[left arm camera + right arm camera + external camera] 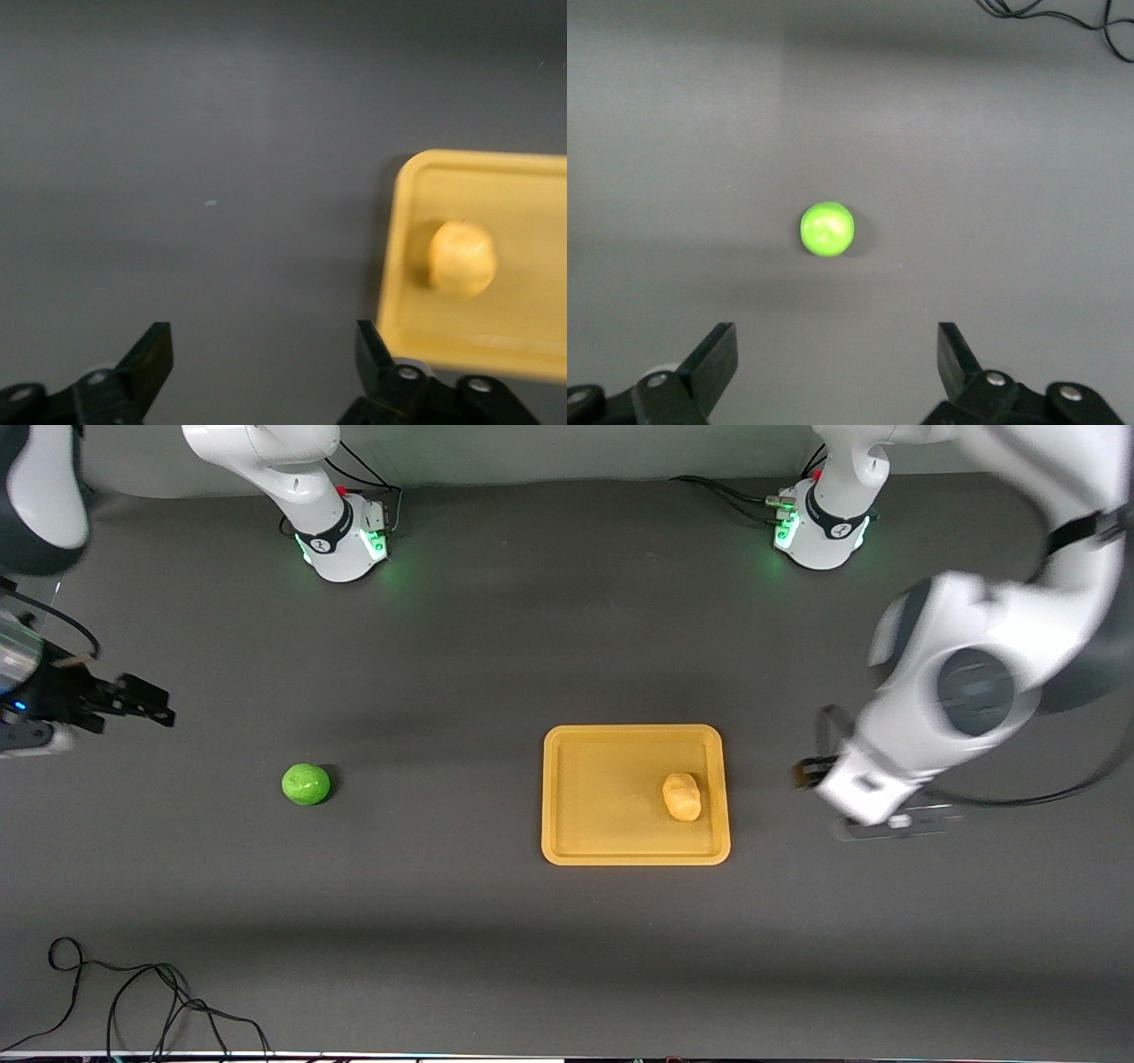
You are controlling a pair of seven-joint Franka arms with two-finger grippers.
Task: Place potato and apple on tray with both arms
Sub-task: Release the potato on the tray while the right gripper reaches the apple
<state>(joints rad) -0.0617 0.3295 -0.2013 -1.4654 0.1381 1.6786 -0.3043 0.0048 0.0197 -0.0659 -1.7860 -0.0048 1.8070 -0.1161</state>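
The tan potato (681,796) lies on the mustard-yellow tray (602,797), at the tray's side toward the left arm's end of the table. My left gripper (804,772) is open and empty over bare table just off that side of the tray. The left wrist view shows the gripper (263,354) with the tray's rim (399,266) and the potato (461,257) off to one side. The green apple (306,784) sits on the table toward the right arm's end. My right gripper (151,702) hangs open and empty, apart from it. In the right wrist view the apple (827,229) is ahead of the gripper (835,354).
A loose black cable (133,1001) lies by the table edge nearest the front camera, toward the right arm's end; part of that cable (1063,18) shows in the right wrist view. Cables also run from both arm bases (819,522).
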